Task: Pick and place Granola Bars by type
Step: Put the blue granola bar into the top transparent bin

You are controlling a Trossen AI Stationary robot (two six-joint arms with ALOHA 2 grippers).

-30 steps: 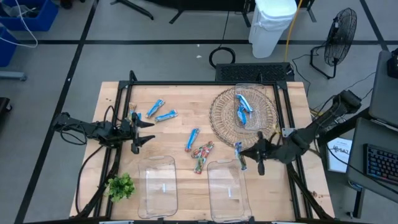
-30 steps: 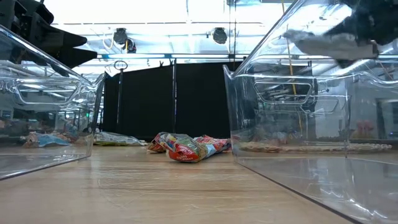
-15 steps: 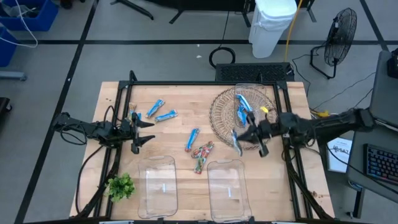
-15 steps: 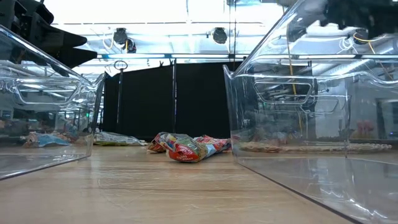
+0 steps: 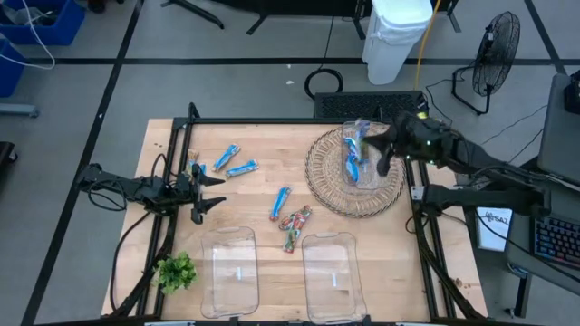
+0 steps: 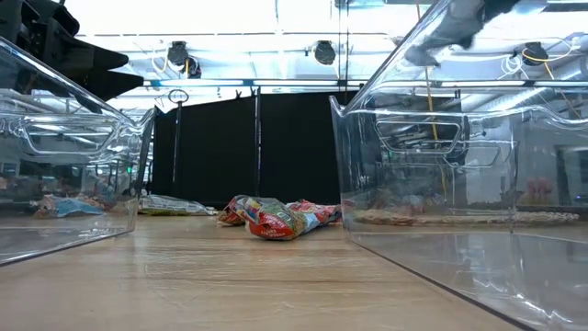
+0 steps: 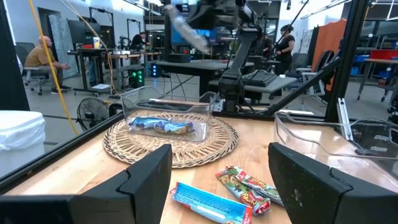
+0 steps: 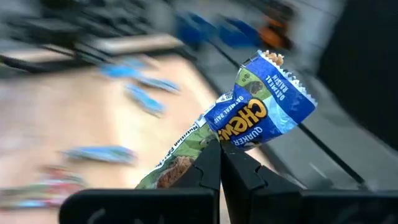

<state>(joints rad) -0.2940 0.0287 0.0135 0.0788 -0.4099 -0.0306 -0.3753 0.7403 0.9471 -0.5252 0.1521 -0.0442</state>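
Observation:
My right gripper [image 5: 376, 145] is shut on a blue granola bar [image 5: 362, 136] and hovers over a clear box [image 5: 356, 167] that holds more blue bars and stands on a wicker tray [image 5: 326, 172]. In the low view the held bar [image 6: 446, 32] shows high up. Three blue bars [image 5: 227, 157] [image 5: 242, 168] [image 5: 281, 201] and a heap of multicoloured bars [image 5: 294, 225] lie flat on the wood. My left gripper [image 5: 204, 192] waits open at the table's left edge; its wrist view looks across a blue bar [image 7: 211, 202] and multicoloured bars [image 7: 245, 186]. My right gripper pinches the blue bar between its two fingers [image 8: 208, 168] across the wrapper's middle [image 8: 221, 140]. The crimped end [image 8: 273, 93] sticks out beyond the fingertips and the other end [image 8: 168, 174] runs off to the side. The bar is lifted clear of everything.
Two clear bins [image 5: 229, 270] [image 5: 333, 272] stand at the near edge, with a green sprig [image 5: 177, 270] at the near left corner. A black frame [image 5: 299, 120] runs around the table. Bare wood lies between the loose bars and the bins.
My right gripper has carried the blue bar from beside the right bin's far corner toward the far edge, and now stands over the clear box on the wicker tray. It stayed shut on the bar throughout. The left arm kept still.

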